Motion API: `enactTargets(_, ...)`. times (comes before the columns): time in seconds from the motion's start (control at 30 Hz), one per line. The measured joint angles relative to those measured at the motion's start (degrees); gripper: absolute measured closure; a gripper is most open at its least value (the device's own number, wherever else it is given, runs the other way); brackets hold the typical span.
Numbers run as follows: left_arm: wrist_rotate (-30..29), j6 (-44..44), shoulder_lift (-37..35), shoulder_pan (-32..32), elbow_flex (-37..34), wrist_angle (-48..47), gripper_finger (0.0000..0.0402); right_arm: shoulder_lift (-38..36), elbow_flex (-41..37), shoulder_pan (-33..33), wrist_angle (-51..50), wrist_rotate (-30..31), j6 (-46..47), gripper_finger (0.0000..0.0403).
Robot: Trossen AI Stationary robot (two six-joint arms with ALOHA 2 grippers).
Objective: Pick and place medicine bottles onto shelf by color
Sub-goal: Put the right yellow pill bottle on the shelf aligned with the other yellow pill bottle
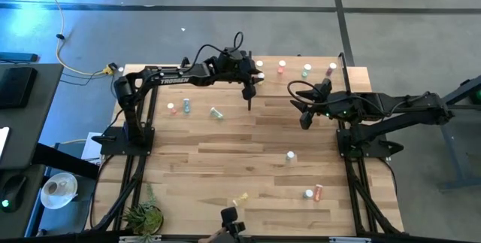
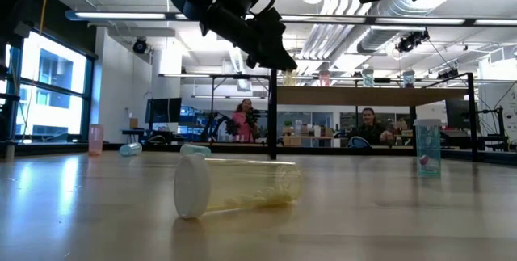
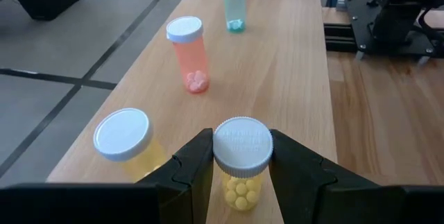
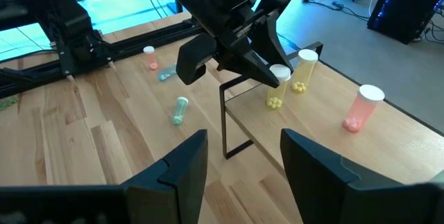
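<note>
My left gripper [image 3: 242, 144] is over the shelf's [image 3: 291, 64] left end and shut on a yellow bottle [image 3: 241, 191] with a white cap; it also shows in the right wrist view [image 4: 276, 93]. A second yellow bottle [image 3: 125, 139], a pink one [image 3: 189, 54] and a teal one [image 3: 234, 2] stand upright on the shelf. My right gripper [image 4: 243, 148] is open and empty over the table, in front of the shelf [image 1: 319, 64]. My left gripper pinches the yellow bottle's white cap [image 3: 220, 148] between its two fingers, one on each side. The fingers come slanting down from the table's left. The bottle stays upright below them, its base at the shelf's surface near the left edge; whether it rests there I cannot tell.
On the table's left lie or stand a pink bottle [image 1: 172, 108] and two teal ones [image 1: 186, 105] [image 1: 216, 113]. Several more bottles are near the front [image 1: 290, 156] [image 1: 308, 193] [image 1: 240, 198]. A dark shelf post [image 4: 223, 123] stands by my left gripper. People sit beyond the table [image 2: 242, 115].
</note>
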Motion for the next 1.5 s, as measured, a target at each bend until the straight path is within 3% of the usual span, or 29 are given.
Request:
enactTargets(1.03,-1.29,-0.49,0.0,0.0,-0.02,-0.04,0.0285,0.0,0.0,-0.01,0.02,0.0,0.0,0.0229)
enactTargets(1.5,-2.16,-1.49,0.13,0.02,-0.15,-0.27,0.0219,0.0,0.0,-0.02,0.02,0.02,0.0,0.0229)
